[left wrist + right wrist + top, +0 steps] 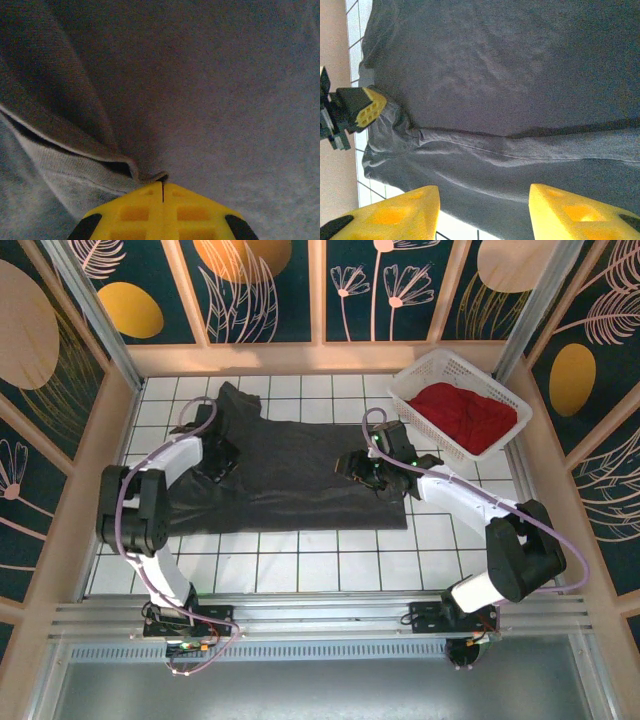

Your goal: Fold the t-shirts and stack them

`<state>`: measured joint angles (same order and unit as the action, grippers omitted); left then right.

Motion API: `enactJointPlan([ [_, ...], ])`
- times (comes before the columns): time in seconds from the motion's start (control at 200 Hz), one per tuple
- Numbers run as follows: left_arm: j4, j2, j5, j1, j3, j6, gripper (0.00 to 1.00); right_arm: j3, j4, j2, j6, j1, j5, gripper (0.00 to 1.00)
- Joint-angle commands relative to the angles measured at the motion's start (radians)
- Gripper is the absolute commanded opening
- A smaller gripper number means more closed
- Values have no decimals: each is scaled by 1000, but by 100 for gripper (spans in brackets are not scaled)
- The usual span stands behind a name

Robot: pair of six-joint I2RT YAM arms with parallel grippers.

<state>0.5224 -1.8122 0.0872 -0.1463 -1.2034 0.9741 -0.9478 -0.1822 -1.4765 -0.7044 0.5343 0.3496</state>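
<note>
Grey shirt (pixel 290 465) lay spread at the top view's centre; red shirt (pixel 462 415) sat in the basket (pixel 440 365), upper right. Left gripper (pixel 162 192) pinched the grey shirt's left edge. Right gripper (pixel 484 194) gaped over the right edge. Folding was starting; next, the right gripper likely needed to close.

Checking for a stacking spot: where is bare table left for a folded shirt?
Widest: the near tile strip between the grey t-shirt and the arm bases. Narrower: tiles between that shirt and the back wall. Crowded: the far right corner, taken by the basket holding the red t-shirt.
</note>
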Motion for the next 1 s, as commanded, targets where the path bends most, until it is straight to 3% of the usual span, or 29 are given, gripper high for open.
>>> enactJointPlan([
  [0.0, 108, -67, -55, -38, -83, -99, 0, -5, 6, -11, 10, -8, 8, 51],
  [0.355, 204, -182, -122, -122, -223, -225, 0, 6, 7, -18, 14, -28, 30, 50],
  [0.48, 187, -167, -122, -125, -250, -251, 44, 10, 9, -27, 14, -28, 32, 50],
  [0.545, 149, -119, -120, -127, -251, -252, 54, 17, 12, -28, 12, -28, 29, 50],
  [0.691, 117, -5, -152, -126, -234, -260, 52, 34, 19, -29, 10, -28, 24, 50],
  [0.846, 221, -25, -193, -125, -202, -307, 45, 40, 28, -28, 4, -28, 26, 50],
  [0.996, 214, -42, -208, -125, -147, -330, 46, 29, 29, -29, 3, -27, 31, 50],
])
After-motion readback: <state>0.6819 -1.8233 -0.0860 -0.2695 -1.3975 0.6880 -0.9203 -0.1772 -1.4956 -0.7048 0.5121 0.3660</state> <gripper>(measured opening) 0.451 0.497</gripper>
